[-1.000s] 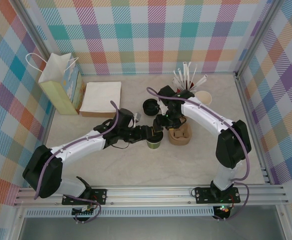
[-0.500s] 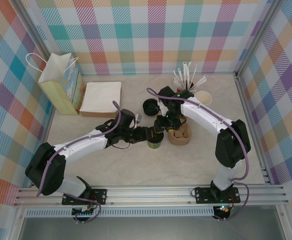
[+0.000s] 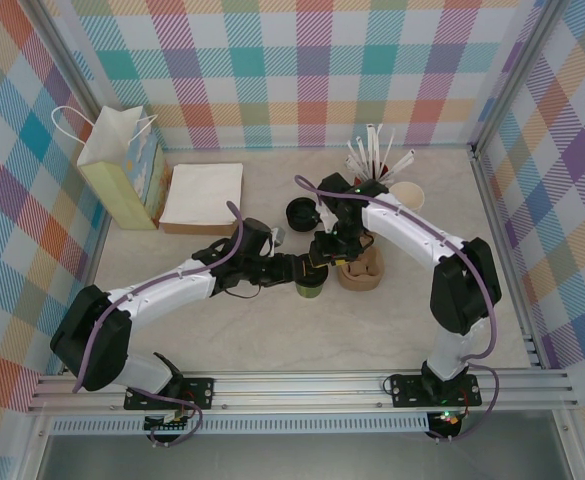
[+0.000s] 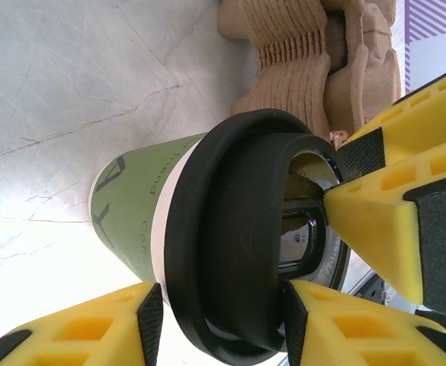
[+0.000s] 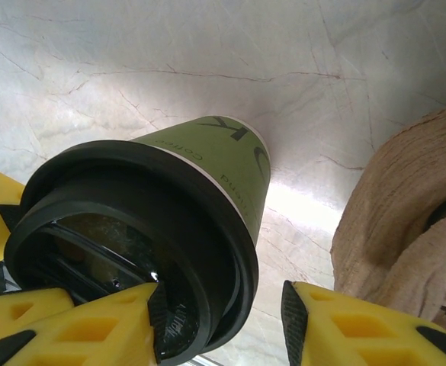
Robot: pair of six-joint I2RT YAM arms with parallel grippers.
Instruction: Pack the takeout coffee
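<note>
One takeout coffee point(image 3: 309, 287) upright, axis vertical, lid point(image 4: 230, 229) up, mid-table left of pulp carrier point(image 3: 360, 268) | left gripper point(image 4: 223, 328) narrow over lid rim, grip can't tell | right gripper point(image 5: 219, 328) open astride rim | both grippers narrower vs 0.5 s ago

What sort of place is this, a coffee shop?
Probably a mock café counter inside a robot test cell, not a real shop. A lidded paper cup, a pulp cup carrier, straws and a paper bag sit on a table boxed in by plaid panels.
</note>
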